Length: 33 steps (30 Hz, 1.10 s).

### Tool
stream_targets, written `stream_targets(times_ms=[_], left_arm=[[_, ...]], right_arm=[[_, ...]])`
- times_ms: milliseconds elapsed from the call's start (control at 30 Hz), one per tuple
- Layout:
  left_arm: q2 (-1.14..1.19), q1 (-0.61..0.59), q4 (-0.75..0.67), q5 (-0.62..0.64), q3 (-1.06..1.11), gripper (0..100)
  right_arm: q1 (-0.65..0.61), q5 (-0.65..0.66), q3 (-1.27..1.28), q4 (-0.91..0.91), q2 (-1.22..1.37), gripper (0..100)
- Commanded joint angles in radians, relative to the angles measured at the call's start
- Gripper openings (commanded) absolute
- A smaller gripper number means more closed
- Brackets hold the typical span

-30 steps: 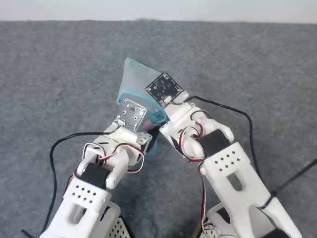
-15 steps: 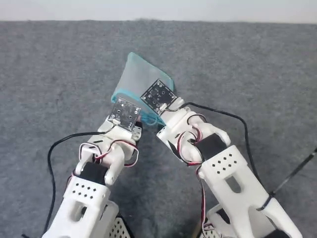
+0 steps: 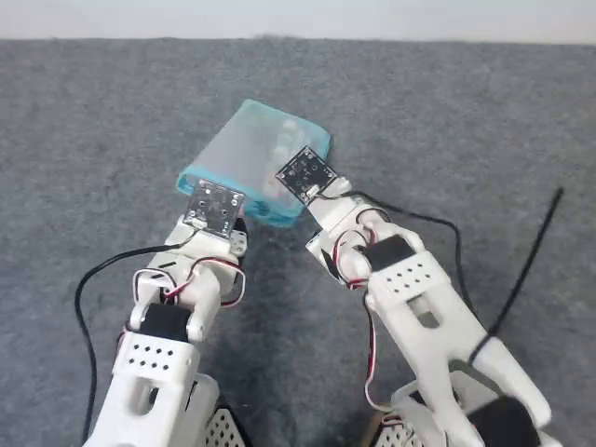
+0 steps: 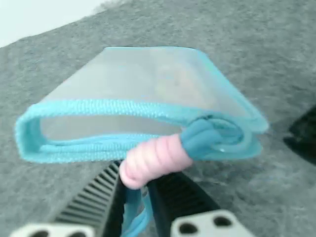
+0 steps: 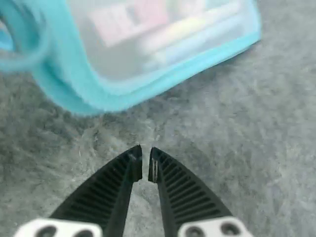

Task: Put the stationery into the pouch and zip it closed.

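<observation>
1. Your left pincer [image 4: 134, 190] is clamping the teal strap with a pink ribbed bead [image 4: 153, 160] on the translucent teal-trimmed pouch [image 4: 143, 84], which is lying on the grey felt tabletop [image 5: 237, 113].
2. Your right pincer [image 5: 145, 160] is hovering beside it, closed and empty.
3. Stationery [image 5: 163, 24] is sitting inside, blurred; the zip is eluding you, so closing is likely pending.

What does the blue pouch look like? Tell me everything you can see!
The pouch is a flat case with cloudy see-through sides and turquoise fabric edging. Colourful stationery shows blurrily inside. It lies on the grey carpet. A pink ribbed zip pull hangs at its edge, its turquoise cord pinched by the left gripper. The right gripper sits beside it, not touching.
</observation>
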Motion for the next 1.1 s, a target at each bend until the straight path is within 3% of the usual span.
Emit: stream_targets(times_ms=[0,100,233,400,467,633,933,1067], left_arm=[[-0.003,-0.038,-0.006,-0.008,-0.054,1],[-0.003,-0.009,0.017,-0.009,-0.056,1],[-0.003,0.012,0.025,-0.031,-0.061,1],[-0.003,0.011,0.028,-0.031,-0.064,1],[-0.003,0.011,0.028,-0.031,-0.064,1],[-0.003,0.011,0.028,-0.031,-0.067,1],[0.002,-0.002,0.08,-0.031,-0.096,1],[0.0,0.005,0.08,-0.031,-0.096,1]], right_arm=[[0.048,0.009,-0.049,-0.031,0.027,0.6],[0.044,-0.023,-0.051,-0.036,0.022,0.6],[-0.059,-0.044,0.009,-0.051,-0.084,1.6],[-0.166,-0.041,0.153,-0.185,-0.22,18.8],[-0.186,-0.04,0.161,-0.188,-0.222,21.2],[-0.2,0.025,0.135,-0.248,-0.186,21.3],[-0.189,0.132,0.133,-0.538,-0.036,21.1],[-0.165,0.226,0.132,-0.575,-0.013,13.4]])
